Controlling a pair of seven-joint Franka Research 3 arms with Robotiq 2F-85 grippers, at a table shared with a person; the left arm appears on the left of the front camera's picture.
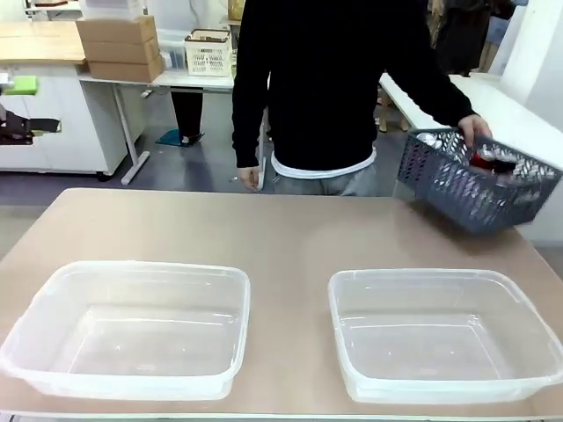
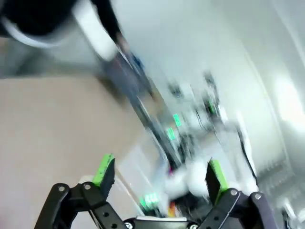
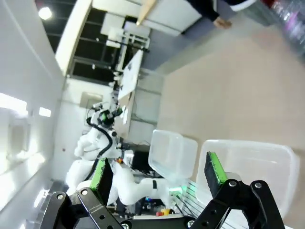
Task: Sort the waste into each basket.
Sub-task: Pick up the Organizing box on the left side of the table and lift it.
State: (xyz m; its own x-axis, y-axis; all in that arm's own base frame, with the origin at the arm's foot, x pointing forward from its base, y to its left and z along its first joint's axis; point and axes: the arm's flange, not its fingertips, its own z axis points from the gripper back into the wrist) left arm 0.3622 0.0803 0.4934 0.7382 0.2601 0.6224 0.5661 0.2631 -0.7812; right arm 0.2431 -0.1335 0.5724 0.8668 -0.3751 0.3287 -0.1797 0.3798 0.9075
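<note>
Two clear plastic baskets stand side by side on the near half of the table, with nothing inside: one on the left and one on the right. The waste lies in a dark blue-grey lattice basket, which a person's hand holds tilted above the table's far right corner. A red can shows in it. In the left wrist view, which is blurred, my left gripper is open with nothing between its fingers. My right gripper is open too, and both clear baskets lie beyond it.
The person in a black top stands at the far edge of the tan table. The person's other hand hangs by that edge. Behind stand desks, cardboard boxes and a white crate.
</note>
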